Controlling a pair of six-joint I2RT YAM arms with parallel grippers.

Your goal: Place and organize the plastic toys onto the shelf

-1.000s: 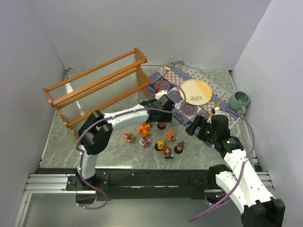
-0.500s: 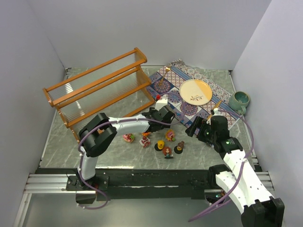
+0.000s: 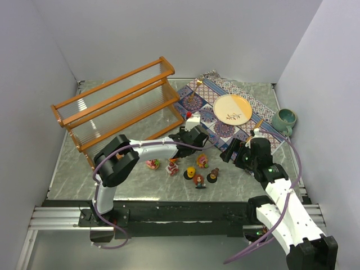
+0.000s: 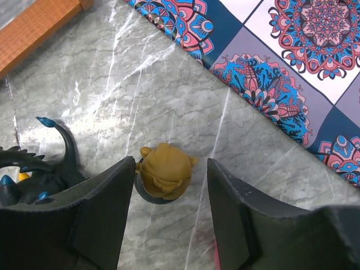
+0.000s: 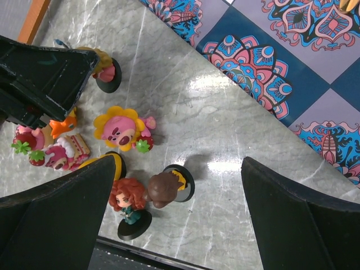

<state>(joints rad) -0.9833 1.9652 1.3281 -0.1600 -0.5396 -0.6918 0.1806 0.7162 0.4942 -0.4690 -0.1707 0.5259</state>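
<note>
My left gripper (image 3: 188,142) is open, low over the table, its jaws either side of a mustard-haired doll (image 4: 166,171) on a round black base; the doll stands close against the left finger (image 4: 95,214). A black spiky toy (image 4: 39,177) lies just left of it. More toys sit in a cluster: two pink strawberry ones (image 3: 152,163), an orange one (image 5: 63,125), a pink flower bear (image 5: 118,128), a yellow one (image 3: 191,172), a red-haired doll (image 5: 128,197) and a brown-haired doll (image 5: 163,188). My right gripper (image 3: 236,152) is open and empty above the table, to the right of the brown-haired doll. The shelf (image 3: 118,104) stands at the far left.
A patterned blue mat (image 3: 225,126) lies at the far right with a cream plate (image 3: 232,109) on it. A teal mug (image 3: 284,120) stands by the right wall. The shelf's wooden rail (image 4: 34,28) is just beyond the left gripper.
My left gripper has moved nearer and lower, from over the mat's edge down around the mustard-haired doll, now partly hiding the orange toy from above. The right arm has not moved.
</note>
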